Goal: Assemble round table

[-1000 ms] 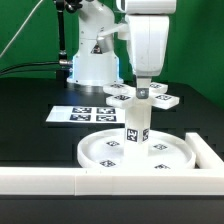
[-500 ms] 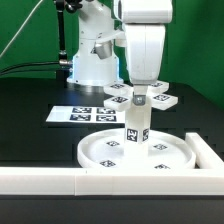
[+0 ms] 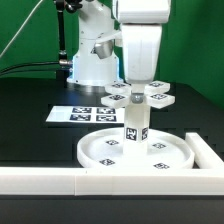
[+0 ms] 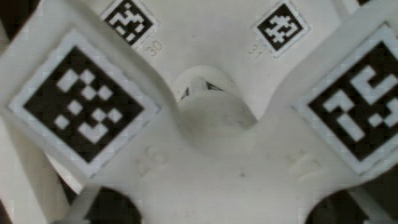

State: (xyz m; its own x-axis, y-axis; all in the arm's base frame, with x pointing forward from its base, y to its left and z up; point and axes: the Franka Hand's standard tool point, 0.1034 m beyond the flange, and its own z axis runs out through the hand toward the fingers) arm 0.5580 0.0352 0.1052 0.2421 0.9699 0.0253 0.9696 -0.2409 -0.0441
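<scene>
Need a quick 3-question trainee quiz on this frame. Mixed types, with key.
1. How is the post standing in the round disc? A upright, B on its side, C leaning on the rim.
2. True or false: the marker board lies to the exterior view's right of the round disc.
3. Which part fills the wrist view?
Key: 1 A. 2 False, it lies to the left. 3 The cross-shaped foot piece.

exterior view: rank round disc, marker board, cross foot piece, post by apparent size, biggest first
1. round disc, widest, though nearest the camera.
2. marker board.
3-4. cross-shaped foot piece and post: unsure. The foot piece sits on the post, partly hidden by the gripper, which comes down onto the post's top.
</scene>
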